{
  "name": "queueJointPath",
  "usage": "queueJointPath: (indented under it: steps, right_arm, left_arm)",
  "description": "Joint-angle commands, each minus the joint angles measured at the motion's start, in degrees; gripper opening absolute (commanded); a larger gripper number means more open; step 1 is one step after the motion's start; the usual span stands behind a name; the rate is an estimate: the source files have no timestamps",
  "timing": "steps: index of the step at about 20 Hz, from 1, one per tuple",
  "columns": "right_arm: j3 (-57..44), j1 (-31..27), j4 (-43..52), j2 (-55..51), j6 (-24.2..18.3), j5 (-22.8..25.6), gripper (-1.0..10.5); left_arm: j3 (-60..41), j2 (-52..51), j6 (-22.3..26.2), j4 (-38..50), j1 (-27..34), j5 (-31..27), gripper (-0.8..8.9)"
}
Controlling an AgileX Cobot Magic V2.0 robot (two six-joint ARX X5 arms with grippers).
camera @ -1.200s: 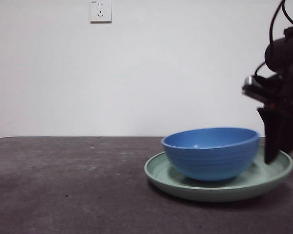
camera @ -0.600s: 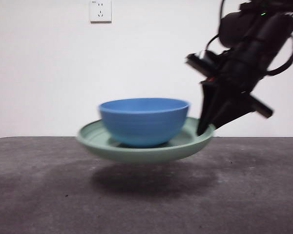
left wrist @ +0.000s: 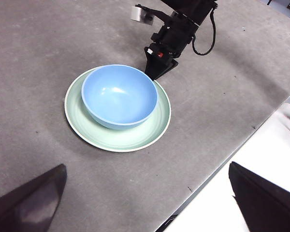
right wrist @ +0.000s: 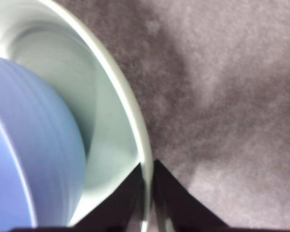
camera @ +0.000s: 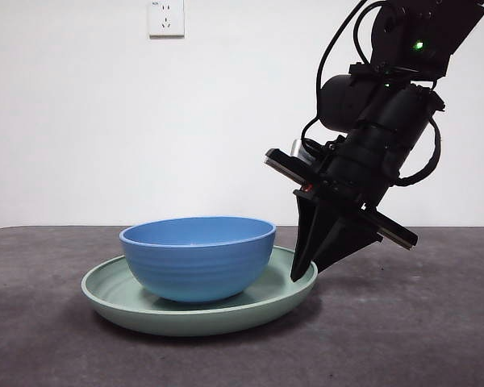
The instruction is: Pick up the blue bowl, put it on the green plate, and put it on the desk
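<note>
The blue bowl (camera: 198,258) stands upright inside the green plate (camera: 185,321), and the plate lies low on the desk (camera: 40,314) at centre-left. My right gripper (camera: 303,274) reaches down from the upper right and is shut on the plate's right rim. In the right wrist view its jaws pinch the pale rim (right wrist: 128,104), with the bowl's (right wrist: 29,145) ridged wall beside them. From high above, the left wrist view shows bowl (left wrist: 118,94), plate (left wrist: 118,144) and right gripper (left wrist: 154,73). My left gripper (left wrist: 147,166) hangs open far above them, holding nothing.
A white wall with a power socket (camera: 166,18) stands behind the desk. In the left wrist view a white surface (left wrist: 261,159) borders the desk's edge on one side. Bare desk surrounds the plate.
The plate with the bowl on it was carried in the air toward the left by my right gripper. It now sits lower, down at the desk surface, further left than a second ago.
</note>
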Motion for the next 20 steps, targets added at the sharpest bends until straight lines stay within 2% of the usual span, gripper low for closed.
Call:
queueJointPath:
  steps: [1,4,7,11,14,17,20]
  right_arm:
    - [1.0,0.3,0.6,1.0,0.5,0.0,0.7]
    - [1.0,0.3,1.0,0.9,0.3,2.3,1.8]
    - [1.9,-0.5,-0.4,-0.1,-0.9,2.9,2.2]
    - [5.4,-2.1,-5.7,-5.3,-4.6,4.6,2.5]
    - [6.7,-2.8,-10.3,-12.3,-6.8,4.9,4.1]
    - [6.7,-2.6,-18.4,-22.1,-11.2,11.2,5.0]
    - [6.7,-2.6,-26.6,-32.1,-13.8,16.9,5.1]
  left_arm:
    - [0.5,0.1,0.6,0.7,-0.4,-0.1,6.52]
    - [0.5,0.1,0.5,0.7,-0.4,-0.1,6.52]
    - [0.5,0.1,0.5,0.7,-0.4,-0.1,6.52]
    - [0.5,0.1,0.5,0.7,-0.4,-0.1,6.52]
    - [0.5,0.1,0.3,0.7,-0.4,-0.1,6.52]
    - [0.5,0.1,0.0,0.7,-0.4,-0.1,6.52]
    - [0.5,0.1,-0.1,0.7,-0.4,-0.1,6.52]
